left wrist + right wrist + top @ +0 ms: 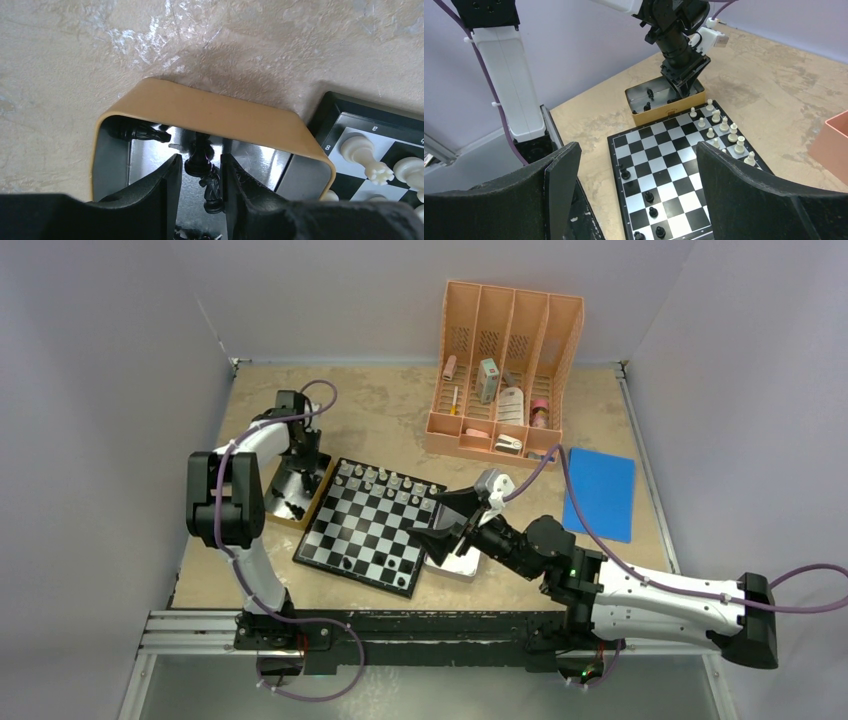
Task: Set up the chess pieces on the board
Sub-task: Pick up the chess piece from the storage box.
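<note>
The board (368,527) lies mid-table with white chess pieces (385,480) along its far rows and several black ones (651,197) near its front-left edge. My left gripper (200,159) is down inside a tan-rimmed metal tray (210,107) left of the board. Its jaws stand open astride a lying black round-based piece (199,157) and a black knight (213,187), which rests against the right finger. Another black piece (140,132) lies in the tray's corner. My right gripper (636,147) is wide open and empty above the board's right edge (450,522).
A peach file organizer (505,375) with small items stands at the back. A blue pad (600,490) lies at the right. A small silver tray (458,562) sits under my right gripper beside the board. Walls close in left, right and back.
</note>
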Controlling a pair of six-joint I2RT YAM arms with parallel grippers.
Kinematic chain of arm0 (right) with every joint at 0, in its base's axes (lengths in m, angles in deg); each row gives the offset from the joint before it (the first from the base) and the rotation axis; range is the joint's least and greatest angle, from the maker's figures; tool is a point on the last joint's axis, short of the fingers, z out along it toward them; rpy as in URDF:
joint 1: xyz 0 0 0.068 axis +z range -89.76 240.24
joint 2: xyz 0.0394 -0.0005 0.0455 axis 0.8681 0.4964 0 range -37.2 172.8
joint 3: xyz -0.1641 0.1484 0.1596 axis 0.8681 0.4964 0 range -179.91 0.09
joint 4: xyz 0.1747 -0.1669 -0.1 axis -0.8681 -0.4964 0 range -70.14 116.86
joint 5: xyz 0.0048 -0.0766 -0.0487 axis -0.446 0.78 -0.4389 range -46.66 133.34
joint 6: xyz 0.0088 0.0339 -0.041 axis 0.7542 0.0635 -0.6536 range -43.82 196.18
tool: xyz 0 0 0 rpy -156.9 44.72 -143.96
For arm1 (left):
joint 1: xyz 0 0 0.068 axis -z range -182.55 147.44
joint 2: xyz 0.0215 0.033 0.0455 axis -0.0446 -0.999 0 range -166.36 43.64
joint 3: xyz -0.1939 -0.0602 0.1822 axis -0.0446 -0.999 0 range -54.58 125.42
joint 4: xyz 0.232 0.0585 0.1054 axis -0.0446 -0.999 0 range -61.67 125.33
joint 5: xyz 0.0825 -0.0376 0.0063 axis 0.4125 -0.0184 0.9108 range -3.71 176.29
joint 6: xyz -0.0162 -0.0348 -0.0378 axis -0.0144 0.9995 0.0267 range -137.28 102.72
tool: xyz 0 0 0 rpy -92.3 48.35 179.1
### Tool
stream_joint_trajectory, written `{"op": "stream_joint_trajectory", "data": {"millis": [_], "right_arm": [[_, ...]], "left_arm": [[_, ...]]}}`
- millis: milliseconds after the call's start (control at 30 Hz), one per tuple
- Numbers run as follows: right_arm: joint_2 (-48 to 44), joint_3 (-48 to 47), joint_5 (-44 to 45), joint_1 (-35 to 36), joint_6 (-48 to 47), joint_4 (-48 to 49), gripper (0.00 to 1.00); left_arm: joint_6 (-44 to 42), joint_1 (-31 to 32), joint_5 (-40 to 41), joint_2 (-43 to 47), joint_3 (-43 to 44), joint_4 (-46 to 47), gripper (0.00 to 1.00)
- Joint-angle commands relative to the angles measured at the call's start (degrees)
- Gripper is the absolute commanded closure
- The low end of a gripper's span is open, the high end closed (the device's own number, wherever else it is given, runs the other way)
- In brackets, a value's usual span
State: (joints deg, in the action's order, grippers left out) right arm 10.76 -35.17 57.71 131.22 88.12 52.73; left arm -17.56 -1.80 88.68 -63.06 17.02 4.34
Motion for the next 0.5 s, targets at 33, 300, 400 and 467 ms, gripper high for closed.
{"op": "stream_joint_trajectory", "data": {"millis": [33, 300, 400, 467], "right_arm": [[-0.77, -1.69, 1.45, 0.3, 0.01, 0.47, 0.12], [-2.59, -1.11, 6.59, 0.3, 1.36, -0.4, 0.12], [-2.5, -0.7, 6.63, 0.3, 3.25, -0.09, 0.12], [-1.96, -0.52, 6.14, 0.3, 4.99, -0.33, 0.12]], "left_arm": [[-1.24, -0.47, -2.09, -0.34, 2.71, -0.83, 0.69], [-0.24, -0.46, -0.21, -0.69, 3.95, -2.66, 0.85], [-0.17, -0.45, -0.65, 1.54, 3.91, -2.8, 0.86], [1.45, -0.36, -1.51, 3.55, 3.82, -3.15, 0.87]]}}
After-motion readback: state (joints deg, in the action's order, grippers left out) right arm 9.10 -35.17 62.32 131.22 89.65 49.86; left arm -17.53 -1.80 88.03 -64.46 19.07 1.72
